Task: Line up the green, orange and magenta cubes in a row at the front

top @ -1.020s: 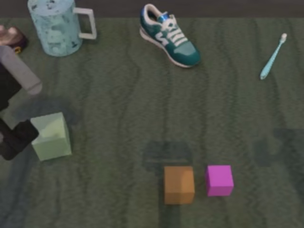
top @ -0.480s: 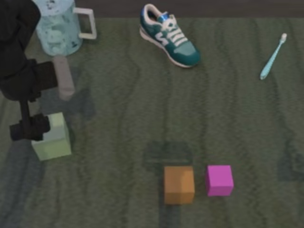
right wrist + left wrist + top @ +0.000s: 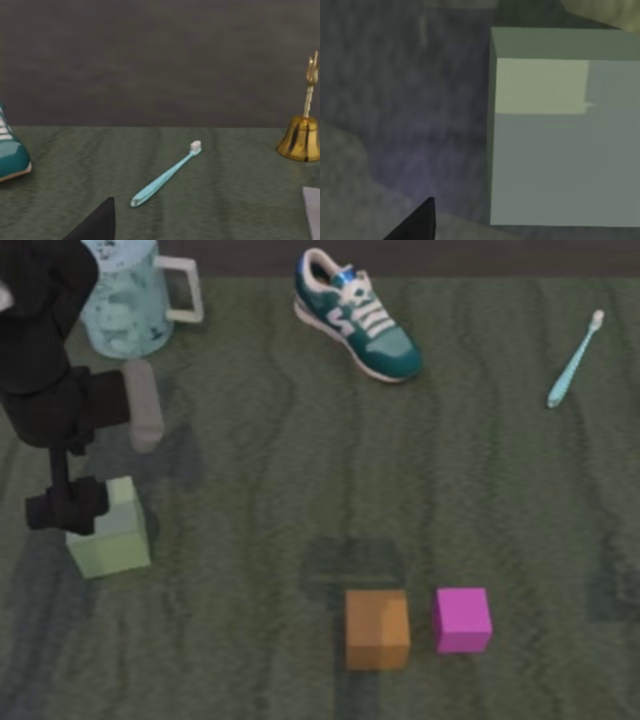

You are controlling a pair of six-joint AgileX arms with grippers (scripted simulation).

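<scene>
Left end effector (image 3: 66, 506) over green cube (image 3: 118, 540) (its left edge)

The left tool (image 3: 65, 508) hangs over the left edge of the green cube (image 3: 112, 530), its arm crowding the tabletop (image 3: 250, 470) between that cube and the mug (image 3: 125, 295) at the back left. To the cube's right the cloth lies open up to the orange cube (image 3: 377, 629) and magenta cube (image 3: 462, 619) — these two sit just beside each other at the front. The sneaker (image 3: 357, 315) and toothbrush (image 3: 574, 360) stand well apart at the back, a wide lane between them.
</scene>
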